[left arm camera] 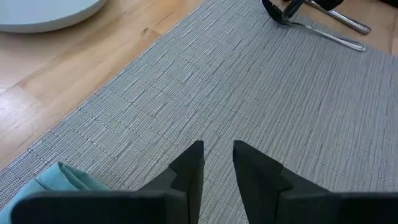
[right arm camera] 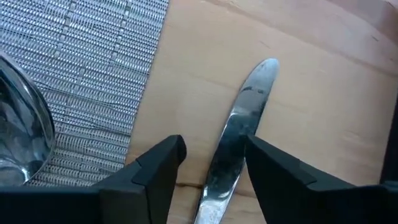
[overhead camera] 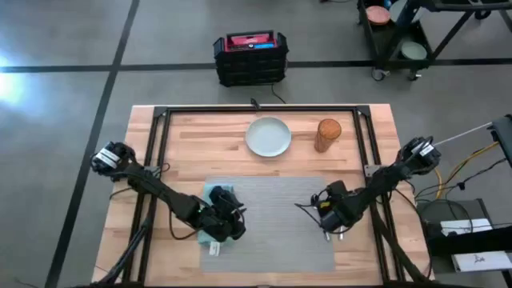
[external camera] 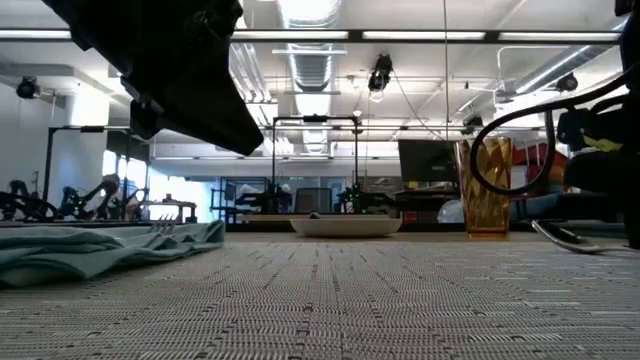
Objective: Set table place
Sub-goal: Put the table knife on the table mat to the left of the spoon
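Observation:
The grey woven placemat (overhead camera: 272, 220) lies on the near middle of the wooden table (overhead camera: 200, 132). My left gripper (left arm camera: 217, 152) hovers open over the mat's left part with nothing between its fingers, beside a teal napkin (overhead camera: 210, 210) that lies on the mat's left edge. My right gripper (right arm camera: 214, 146) stands open at the mat's right edge (overhead camera: 332, 216). A knife (right arm camera: 239, 124) lies flat on the wood between its fingers, close to one of them. A spoon (right arm camera: 22, 137) rests on the mat beside it.
A pale round plate (overhead camera: 268, 136) and an amber cup (overhead camera: 328, 134) stand on the wood beyond the mat's far edge. A black frame rail (overhead camera: 256, 110) runs round the table. A black crate (overhead camera: 250, 58) sits on the floor beyond the table.

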Action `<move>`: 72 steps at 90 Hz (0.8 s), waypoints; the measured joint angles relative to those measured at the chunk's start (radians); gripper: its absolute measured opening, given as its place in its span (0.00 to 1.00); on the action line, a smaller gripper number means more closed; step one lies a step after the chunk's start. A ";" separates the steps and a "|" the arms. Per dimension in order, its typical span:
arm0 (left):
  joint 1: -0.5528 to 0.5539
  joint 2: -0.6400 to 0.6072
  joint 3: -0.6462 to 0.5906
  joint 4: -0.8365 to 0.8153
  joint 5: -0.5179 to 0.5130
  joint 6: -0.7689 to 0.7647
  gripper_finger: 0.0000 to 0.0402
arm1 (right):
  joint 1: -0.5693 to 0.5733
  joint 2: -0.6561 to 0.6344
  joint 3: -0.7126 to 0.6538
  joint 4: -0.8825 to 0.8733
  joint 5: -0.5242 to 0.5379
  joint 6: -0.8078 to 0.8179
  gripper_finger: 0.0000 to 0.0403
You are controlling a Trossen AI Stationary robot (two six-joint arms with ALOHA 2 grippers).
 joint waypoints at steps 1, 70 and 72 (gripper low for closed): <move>0.000 0.000 0.000 0.000 0.000 0.000 0.18 | 0.000 0.000 0.000 0.002 0.000 0.000 0.39; 0.000 0.000 0.000 0.002 0.000 0.000 0.18 | 0.003 -0.001 -0.013 0.039 0.020 -0.050 0.03; 0.000 0.000 0.000 0.003 0.000 0.000 0.18 | 0.003 -0.001 -0.013 0.038 0.020 -0.055 0.03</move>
